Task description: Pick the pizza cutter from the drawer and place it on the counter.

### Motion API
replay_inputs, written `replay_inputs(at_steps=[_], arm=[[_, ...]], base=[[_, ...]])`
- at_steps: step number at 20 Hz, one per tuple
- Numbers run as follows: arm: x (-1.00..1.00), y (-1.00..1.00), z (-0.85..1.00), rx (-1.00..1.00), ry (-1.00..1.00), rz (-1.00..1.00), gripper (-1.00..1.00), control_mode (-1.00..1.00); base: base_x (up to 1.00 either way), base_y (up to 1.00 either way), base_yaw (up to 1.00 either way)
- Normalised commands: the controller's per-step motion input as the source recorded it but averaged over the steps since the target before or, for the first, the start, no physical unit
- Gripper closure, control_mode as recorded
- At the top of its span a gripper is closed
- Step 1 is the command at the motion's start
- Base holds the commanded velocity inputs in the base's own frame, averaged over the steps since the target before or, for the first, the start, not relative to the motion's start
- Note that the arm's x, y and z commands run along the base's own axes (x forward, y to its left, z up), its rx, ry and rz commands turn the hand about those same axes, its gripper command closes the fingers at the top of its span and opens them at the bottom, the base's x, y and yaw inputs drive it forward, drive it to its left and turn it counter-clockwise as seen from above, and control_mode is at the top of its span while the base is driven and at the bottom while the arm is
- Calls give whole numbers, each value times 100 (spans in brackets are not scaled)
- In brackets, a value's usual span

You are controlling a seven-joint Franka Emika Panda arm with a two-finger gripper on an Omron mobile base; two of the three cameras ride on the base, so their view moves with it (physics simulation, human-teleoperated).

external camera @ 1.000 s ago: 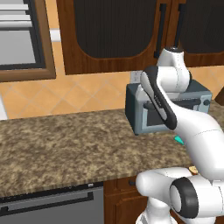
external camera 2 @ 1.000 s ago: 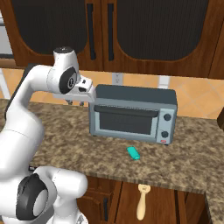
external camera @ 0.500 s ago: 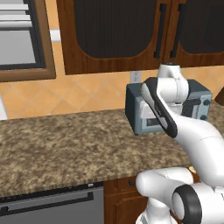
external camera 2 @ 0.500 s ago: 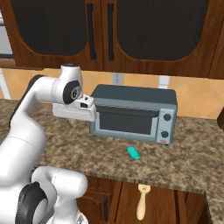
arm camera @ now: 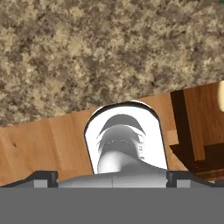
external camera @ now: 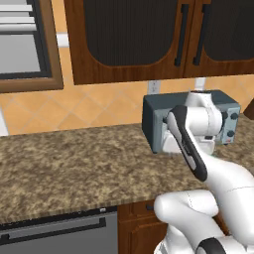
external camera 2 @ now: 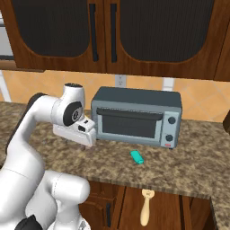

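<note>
A simulated home kitchen: speckled granite counter (external camera 2: pixel 188 166) with a grey toaster oven (external camera 2: pixel 137 117) against an orange tiled backsplash (external camera: pixel 74 106), dark wooden wall cabinets (external camera 2: pixel 134 36) overhead. Built-in oven (external camera: pixel 22 44) framed in wood at far left, dishwasher front (external camera: pixel 59 233) under the counter's near edge.

Dark wooden wall cabinets (external camera 2: pixel 134 36) with black panels and bar handles hang over an orange tiled wall (external camera: pixel 94 106) that carries a white outlet (external camera 2: pixel 119 81). A grey toaster oven (external camera 2: pixel 137 117) stands against that wall. A built-in oven (external camera: pixel 22 42) sits at the far left, and a dishwasher (external camera: pixel 59 233) sits below among brown base cabinets (external camera 2: pixel 105 204).
</note>
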Motion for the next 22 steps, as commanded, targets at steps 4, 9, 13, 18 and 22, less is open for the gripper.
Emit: replay_inputs(at_steps=[4,9,13,18,22], arm=[[-17,-11,-30,0,2,-19,-100,-100],[0,0,-4,0,5,4,-100,-100],[-7,0,-1,0,0,0,-100,-100],[-11,0,-2,0,0,0,-100,100],[0,0,0,0,0,0,-100,100]], base=[[0,0,0],[0,0,0],[0,0,0],[-38,0,-17],[-33,9,-91]])
